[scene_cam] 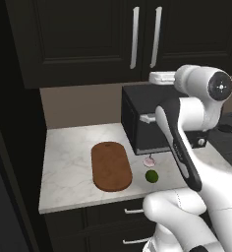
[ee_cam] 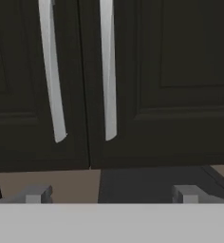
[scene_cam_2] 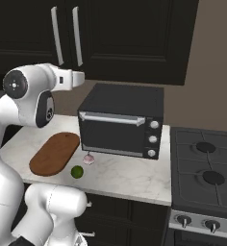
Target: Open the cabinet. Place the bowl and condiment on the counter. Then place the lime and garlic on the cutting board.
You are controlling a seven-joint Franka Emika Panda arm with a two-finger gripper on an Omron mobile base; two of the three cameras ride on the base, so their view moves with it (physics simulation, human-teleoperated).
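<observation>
In the left base view, the marbled tabletop (scene_cam: 69,147) fills the middle left, with the cutting board (scene_cam: 111,166) lying flat at centre, the garlic (scene_cam: 149,161) just beside the front of a black toaster oven (scene_cam: 142,123), and the lime (scene_cam: 152,176) just below it, both right of the board. The cabinet (scene_cam: 88,39) hangs shut across the top, its silver handles (scene_cam: 134,37) side by side. The white arm rises at right, its wrist level below the doors. In the right base view, a stove (scene_cam_2: 207,178) sits at lower right beside the oven; the arm's hand points toward the cabinet at upper left. In the hand view, the fingers (ee_cam: 35,193) stand spread wide apart at the bottom, holding nothing, facing the closed doors and both handles.
</observation>
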